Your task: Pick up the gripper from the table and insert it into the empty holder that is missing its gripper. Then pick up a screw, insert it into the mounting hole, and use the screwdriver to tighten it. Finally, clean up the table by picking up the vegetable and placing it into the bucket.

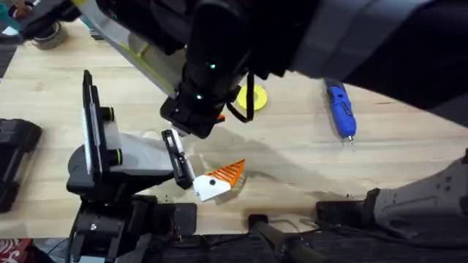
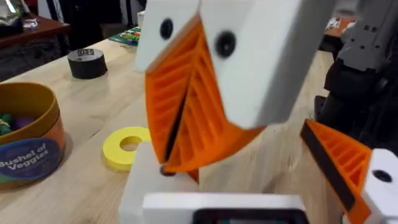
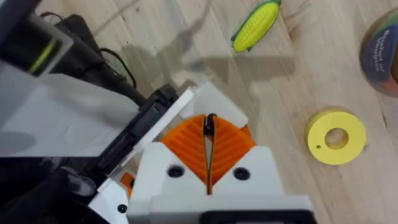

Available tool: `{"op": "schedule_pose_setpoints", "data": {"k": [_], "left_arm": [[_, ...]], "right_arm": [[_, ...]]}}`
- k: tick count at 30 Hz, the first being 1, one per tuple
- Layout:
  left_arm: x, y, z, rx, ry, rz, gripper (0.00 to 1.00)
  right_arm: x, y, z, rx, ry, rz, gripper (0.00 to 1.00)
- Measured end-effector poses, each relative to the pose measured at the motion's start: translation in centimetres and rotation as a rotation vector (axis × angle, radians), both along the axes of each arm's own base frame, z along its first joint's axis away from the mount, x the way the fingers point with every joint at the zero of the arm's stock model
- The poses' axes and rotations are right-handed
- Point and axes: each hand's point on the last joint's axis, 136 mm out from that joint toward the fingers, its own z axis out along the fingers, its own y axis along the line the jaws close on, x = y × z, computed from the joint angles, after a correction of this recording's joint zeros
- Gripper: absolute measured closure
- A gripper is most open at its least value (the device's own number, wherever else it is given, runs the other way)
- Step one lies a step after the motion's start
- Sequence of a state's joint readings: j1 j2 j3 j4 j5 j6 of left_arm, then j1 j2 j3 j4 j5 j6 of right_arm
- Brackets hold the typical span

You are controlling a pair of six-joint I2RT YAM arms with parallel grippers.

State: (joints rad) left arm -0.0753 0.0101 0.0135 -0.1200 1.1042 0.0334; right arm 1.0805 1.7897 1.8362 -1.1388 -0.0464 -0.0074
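Right tool (image 3: 209, 146): orange ribbed pads pressed together, pinching a small dark object at the tips; cannot tell what. It hovers just above the left tool (image 1: 219, 179), which is wide open. Vegetable (image 3: 255, 25) on counter (image 1: 292, 146) beyond the right tool. Bucket (image 2: 28, 134) near yellow tape ring (image 2: 127, 146). Screwdriver (image 1: 340, 109) well apart.

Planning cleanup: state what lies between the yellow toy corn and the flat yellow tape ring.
Only bare wooden table, in the right wrist view, separates the green-tipped yellow toy corn from the yellow tape ring.
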Motion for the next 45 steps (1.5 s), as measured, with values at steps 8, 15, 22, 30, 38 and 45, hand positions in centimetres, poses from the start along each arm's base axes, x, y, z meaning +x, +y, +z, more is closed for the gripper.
{"op": "schedule_pose_setpoints", "data": {"k": [8,15,22,30,38,45], "left_arm": [[0.0,0.0,0.0,0.000,0.000,-0.002,0.016],[0.0,0.0,0.0,0.000,0.001,-0.002,0.015],[0.0,0.0,0.0,-0.002,0.004,-0.002,0.016],[0.0,0.0,0.0,-0.002,0.004,0.000,0.015],[0.1,0.1,0.0,-0.003,0.007,0.006,0.015],[0.1,0.1,0.0,-0.002,0.007,0.006,0.015]], "right_arm": [[0.1,0.0,-0.4,-0.008,0.008,-0.003,0.996],[0.1,0.0,-0.4,-0.009,0.009,-0.003,0.996],[0.1,0.0,-0.4,-0.009,0.008,-0.003,0.996],[0.1,0.1,-0.4,-0.007,0.014,-0.006,0.756],[1.6,-0.8,-0.5,-0.026,-0.015,-0.042,0.006],[1.6,-0.8,-0.4,-0.026,-0.018,-0.042,0.004]]}}
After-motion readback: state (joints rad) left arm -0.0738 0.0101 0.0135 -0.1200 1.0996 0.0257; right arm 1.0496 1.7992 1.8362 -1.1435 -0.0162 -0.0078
